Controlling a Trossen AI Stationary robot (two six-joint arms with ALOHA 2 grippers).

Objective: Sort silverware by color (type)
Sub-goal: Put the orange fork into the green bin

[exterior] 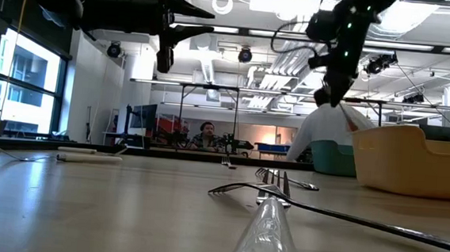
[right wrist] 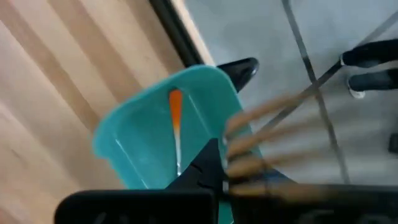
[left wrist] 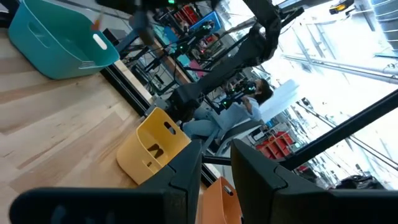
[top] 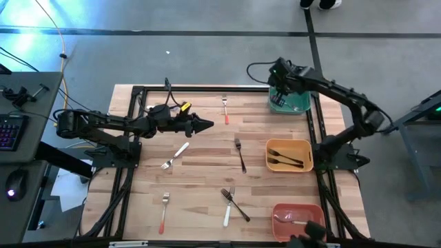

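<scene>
Loose silverware lies flat on the wooden table: a red-handled fork near the far edge, a black fork in the middle, a white-handled piece, a red-handled fork, and a white and a black piece crossed near the front. My left gripper hovers above the table's left-centre, open and empty, pointing right. My right gripper hangs over the teal bin at the far right. An orange-handled utensil shows inside that bin. Blurred streaks cover the gripper in the right wrist view.
A yellow bin holding black forks stands at the right edge. A red bin with a pale piece inside stands at the near right corner. A black frame rail runs around the table. A person sits in the room beyond.
</scene>
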